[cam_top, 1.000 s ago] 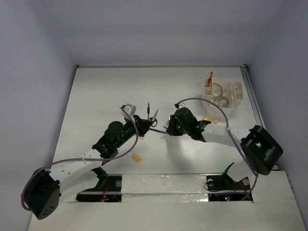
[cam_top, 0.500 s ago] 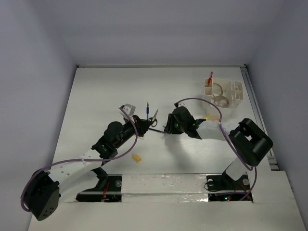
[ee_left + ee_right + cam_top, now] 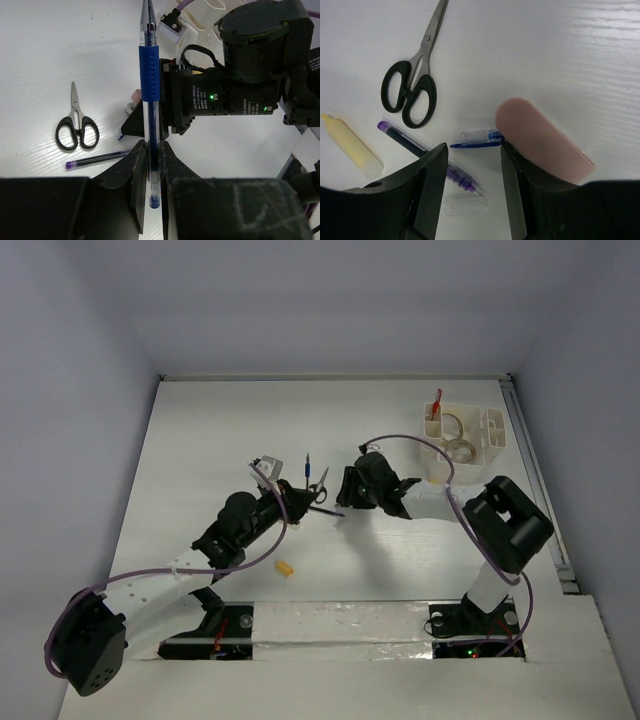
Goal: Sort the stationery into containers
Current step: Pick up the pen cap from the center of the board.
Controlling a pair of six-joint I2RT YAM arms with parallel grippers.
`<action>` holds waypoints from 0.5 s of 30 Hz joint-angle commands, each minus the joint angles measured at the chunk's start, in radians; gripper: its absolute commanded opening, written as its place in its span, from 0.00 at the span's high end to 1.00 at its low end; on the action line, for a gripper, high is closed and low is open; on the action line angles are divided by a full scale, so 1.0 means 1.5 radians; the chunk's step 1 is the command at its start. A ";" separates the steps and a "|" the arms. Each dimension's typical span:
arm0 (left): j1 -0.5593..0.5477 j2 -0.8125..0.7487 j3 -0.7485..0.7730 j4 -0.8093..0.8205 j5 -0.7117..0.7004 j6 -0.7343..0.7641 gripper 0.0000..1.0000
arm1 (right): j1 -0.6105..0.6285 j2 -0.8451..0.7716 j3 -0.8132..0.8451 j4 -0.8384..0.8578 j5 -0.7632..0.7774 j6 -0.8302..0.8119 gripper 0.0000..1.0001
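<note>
Change: your right end effector (image 3: pixel 470 192) has spread its fingers, low over the pen cap beside the scissors (image 3: pixel 412 85) | left end effector (image 3: pixel 151 155) pinches the pen (image 3: pixel 149 85) upright above the worktop (image 3: pixel 220 420), well apart from the organiser (image 3: pixel 470 458) | meaning: cap pickup looks next, pen unsorted.

Clamping blue pen (image 3: pixel 149 70) in left tool (image 3: pixel 149 155), just left of scissors (image 3: pixel 76 127). Holding right tool (image 3: pixel 472 150) low, jaws apart, just right of scissors. Reaching forward with both arms.
</note>
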 commanded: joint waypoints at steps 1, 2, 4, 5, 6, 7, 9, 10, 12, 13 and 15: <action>0.004 -0.001 0.003 0.028 0.004 0.004 1.00 | -0.004 0.018 0.051 0.002 -0.002 -0.025 0.47; 0.004 -0.002 0.003 0.028 0.003 0.004 1.00 | -0.004 0.028 0.057 -0.001 -0.006 -0.027 0.47; 0.004 -0.002 0.003 0.028 0.004 0.003 1.00 | -0.004 0.035 0.066 -0.006 -0.008 -0.034 0.47; 0.004 -0.002 0.003 0.028 0.003 0.003 1.00 | -0.004 0.042 0.075 -0.009 -0.008 -0.038 0.47; 0.004 -0.002 0.003 0.028 0.002 0.003 1.00 | -0.004 0.045 0.079 -0.018 -0.007 -0.041 0.47; 0.004 -0.003 0.002 0.027 0.001 0.003 1.00 | -0.004 0.048 0.083 -0.023 -0.005 -0.045 0.47; 0.004 -0.004 0.002 0.027 0.001 0.004 1.00 | -0.004 0.056 0.095 -0.030 -0.006 -0.054 0.49; 0.004 -0.003 0.001 0.028 0.001 0.003 1.00 | -0.004 0.060 0.101 -0.044 -0.009 -0.059 0.50; 0.004 -0.004 0.002 0.028 0.001 0.003 1.00 | -0.004 0.073 0.117 -0.075 -0.010 -0.073 0.54; 0.004 -0.004 0.001 0.028 0.001 0.003 1.00 | -0.004 0.075 0.121 -0.083 -0.005 -0.077 0.55; 0.004 -0.007 0.002 0.028 0.001 0.003 1.00 | 0.004 0.076 0.126 -0.097 0.010 -0.089 0.58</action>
